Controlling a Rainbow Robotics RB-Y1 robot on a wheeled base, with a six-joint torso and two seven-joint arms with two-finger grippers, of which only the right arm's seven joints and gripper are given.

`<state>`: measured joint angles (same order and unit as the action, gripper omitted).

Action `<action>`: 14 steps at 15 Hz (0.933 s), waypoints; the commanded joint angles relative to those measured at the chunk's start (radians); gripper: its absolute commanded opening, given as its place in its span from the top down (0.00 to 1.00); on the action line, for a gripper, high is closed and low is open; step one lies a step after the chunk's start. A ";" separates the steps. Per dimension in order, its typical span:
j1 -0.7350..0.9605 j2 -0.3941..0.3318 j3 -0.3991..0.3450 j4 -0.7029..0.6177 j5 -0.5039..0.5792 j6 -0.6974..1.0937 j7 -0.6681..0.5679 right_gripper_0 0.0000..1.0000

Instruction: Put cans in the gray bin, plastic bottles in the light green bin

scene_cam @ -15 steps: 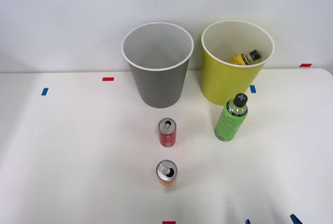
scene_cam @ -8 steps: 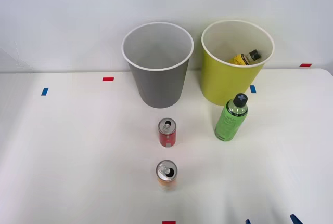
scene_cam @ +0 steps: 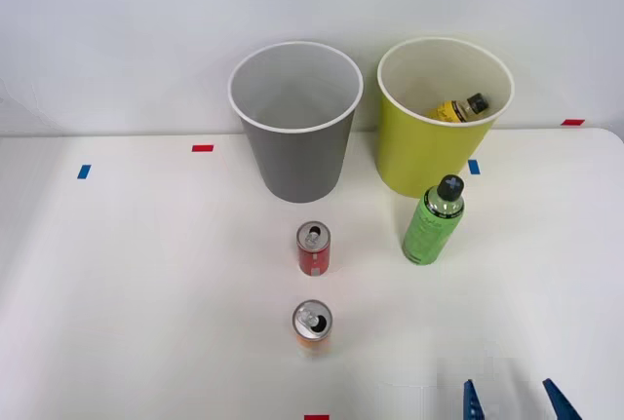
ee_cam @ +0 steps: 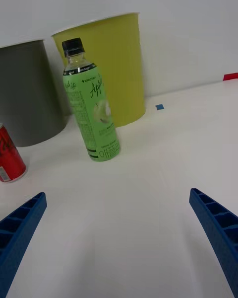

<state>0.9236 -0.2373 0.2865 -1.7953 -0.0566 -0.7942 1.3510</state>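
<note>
right gripper (scene_cam: 514,402): jaws wide open, empty, low at near edge of tabletop (scene_cam: 146,274)
green bottle (scene_cam: 433,221): upright, just in front of light green bin (scene_cam: 444,118), apart from it
yellow bottle (scene_cam: 458,108): inside that bin
cans: red can (scene_cam: 313,248), orange can (scene_cam: 312,326) standing; gray bin (scene_cam: 295,120) prob. empty
risk: tall bottle tips if a finger hits it off-centre

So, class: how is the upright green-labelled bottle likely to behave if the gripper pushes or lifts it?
The green-labelled bottle stands tall on a narrow base, so a high push would probably tip it. Round-bodied, it would likely roll once down. It looks nearly empty, so probably light, and its glossy label may be slippery.
</note>
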 commanded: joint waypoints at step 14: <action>-0.367 0.099 -0.007 0.002 -0.042 0.286 0.102 0.00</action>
<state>0.5792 -0.1445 0.2838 -1.7944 -0.0945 -0.5371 1.4461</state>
